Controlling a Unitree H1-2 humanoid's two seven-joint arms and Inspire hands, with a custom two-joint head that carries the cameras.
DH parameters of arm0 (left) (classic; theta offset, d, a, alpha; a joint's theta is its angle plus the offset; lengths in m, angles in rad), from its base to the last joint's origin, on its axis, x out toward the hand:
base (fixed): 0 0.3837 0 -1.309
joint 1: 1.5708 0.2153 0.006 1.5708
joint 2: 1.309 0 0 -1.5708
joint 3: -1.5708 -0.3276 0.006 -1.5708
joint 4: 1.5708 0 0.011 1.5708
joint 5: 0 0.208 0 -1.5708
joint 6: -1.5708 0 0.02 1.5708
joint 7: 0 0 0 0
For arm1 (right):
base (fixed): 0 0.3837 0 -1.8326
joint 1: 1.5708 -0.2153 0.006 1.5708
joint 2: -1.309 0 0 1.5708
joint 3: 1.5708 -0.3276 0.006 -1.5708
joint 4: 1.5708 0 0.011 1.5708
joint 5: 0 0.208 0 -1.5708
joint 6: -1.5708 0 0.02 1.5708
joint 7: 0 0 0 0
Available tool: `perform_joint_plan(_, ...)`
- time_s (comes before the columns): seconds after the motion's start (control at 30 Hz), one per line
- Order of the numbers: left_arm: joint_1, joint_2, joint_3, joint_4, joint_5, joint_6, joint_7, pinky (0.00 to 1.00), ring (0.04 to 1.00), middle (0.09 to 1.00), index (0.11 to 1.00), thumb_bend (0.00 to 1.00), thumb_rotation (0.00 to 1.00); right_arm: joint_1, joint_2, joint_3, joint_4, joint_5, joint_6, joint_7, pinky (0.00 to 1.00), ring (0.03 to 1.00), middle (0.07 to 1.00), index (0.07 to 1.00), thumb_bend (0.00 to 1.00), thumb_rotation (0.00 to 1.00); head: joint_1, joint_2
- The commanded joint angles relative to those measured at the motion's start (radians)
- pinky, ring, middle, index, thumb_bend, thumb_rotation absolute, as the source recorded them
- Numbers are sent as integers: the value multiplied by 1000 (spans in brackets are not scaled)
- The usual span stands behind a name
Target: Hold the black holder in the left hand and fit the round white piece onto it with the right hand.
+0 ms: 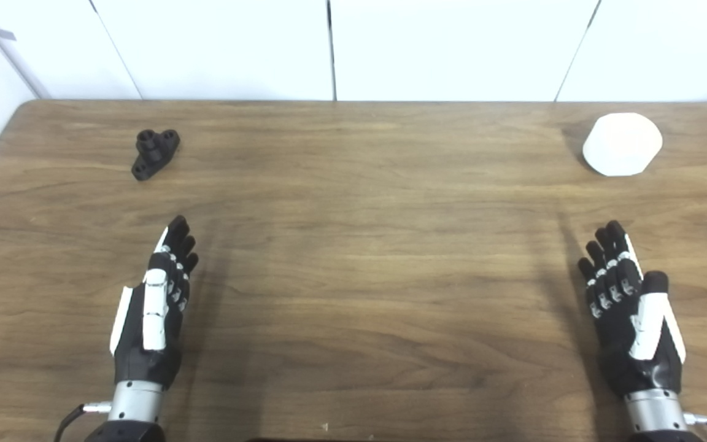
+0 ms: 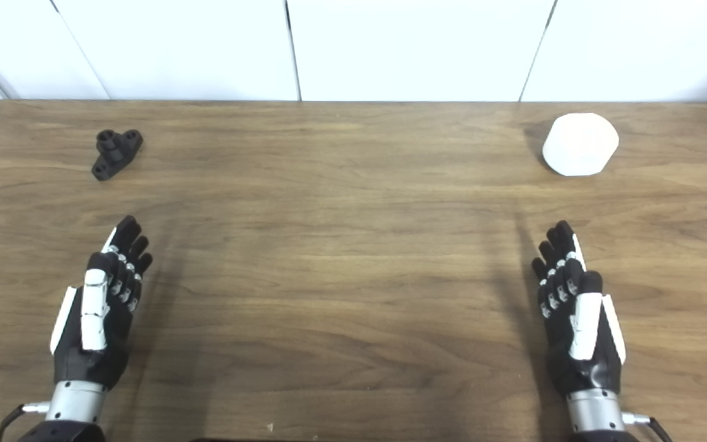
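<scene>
While your fingers are stretching out straight and holding nothing, both hands are waiting low over the counter. Your left hand is sitting near the left side, and your right hand is sitting near the right side, with its fingers straight and empty too.

You are looking at the black holder lying on the counter, well ahead of your left hand, toward the far left. The round white piece is resting well ahead of your right hand, toward the far right. The two things are lying well apart.

I think you are just starting, so reach for the holder first. Try coming down slowly with your fingers wide around it. Grab it snugly so its little tube is pointing up and staying clear. Then the white piece should be having an easy spot to go on.
</scene>
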Motion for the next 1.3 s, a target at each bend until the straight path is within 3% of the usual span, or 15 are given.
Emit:
perform_joint_plan(0.0,2,-19,-1,-6,14,-49,1,1000,1000,1000,975,495,1000,-7,25,-6,-11,7,-42,14,1000,1000,1000,1000,672,1000,2,-1)
perform_joint_plan(0.47,1,-19,-12,7,37,-61,-3,1000,1000,1000,972,492,999,-11,17,-7,20,3,-70,27,1000,1000,1000,1000,678,1000,38,-18)
perform_joint_plan(0.8,8,-47,-46,48,68,-112,10,1000,1000,995,966,445,1000,-18,-5,-24,88,22,-133,70,1000,1000,1000,1000,654,1000,186,-104)
perform_joint_plan(1.03,16,-70,-80,60,97,-122,38,1000,1000,1000,975,434,998,-24,-15,-33,130,3,-160,77,1000,1000,1000,1000,698,1000,231,-155)
perform_joint_plan(1.27,15,-64,-99,97,118,-165,51,1000,1000,997,970,454,1000,-31,-23,-36,160,-12,-174,85,1000,1000,1000,1000,773,1000,242,-170)
